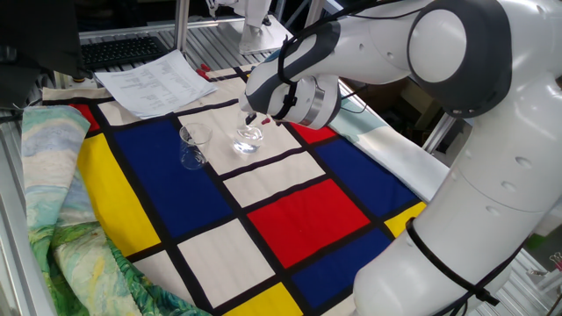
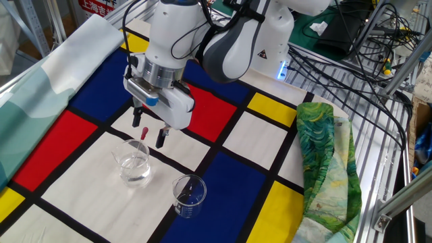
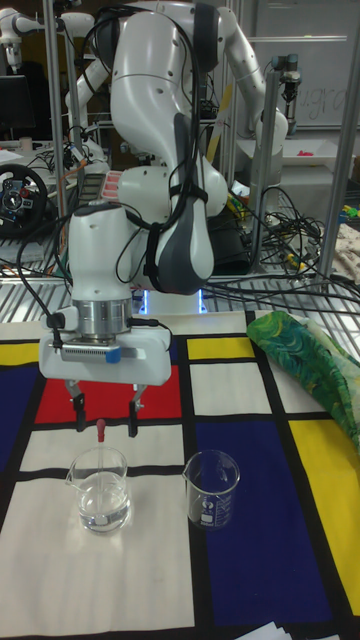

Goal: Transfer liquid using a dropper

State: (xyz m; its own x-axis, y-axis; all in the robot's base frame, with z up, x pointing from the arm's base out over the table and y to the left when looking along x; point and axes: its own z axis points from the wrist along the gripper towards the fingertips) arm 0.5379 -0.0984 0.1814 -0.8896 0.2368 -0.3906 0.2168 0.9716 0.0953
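The dropper (image 3: 100,432) stands in the rounder clear glass (image 3: 100,488), its small red bulb (image 2: 144,129) sticking up above the rim. My gripper (image 3: 105,418) hangs just over that glass (image 2: 133,165) and is open. Its two fingers stand wide apart on either side of the bulb, with a gap on both sides. Clear liquid (image 3: 100,512) glints in the lower half of the rounder glass (image 1: 248,139). The small clear beaker (image 3: 212,488) stands next to it on a blue square (image 2: 189,196), and it is empty.
The table carries a cloth of red, blue, yellow and white squares (image 2: 88,202). A green patterned cloth (image 2: 324,155) lies bunched at one edge. Printed papers (image 1: 158,79) lie at the far end. Cables (image 2: 351,40) run along the metal frame.
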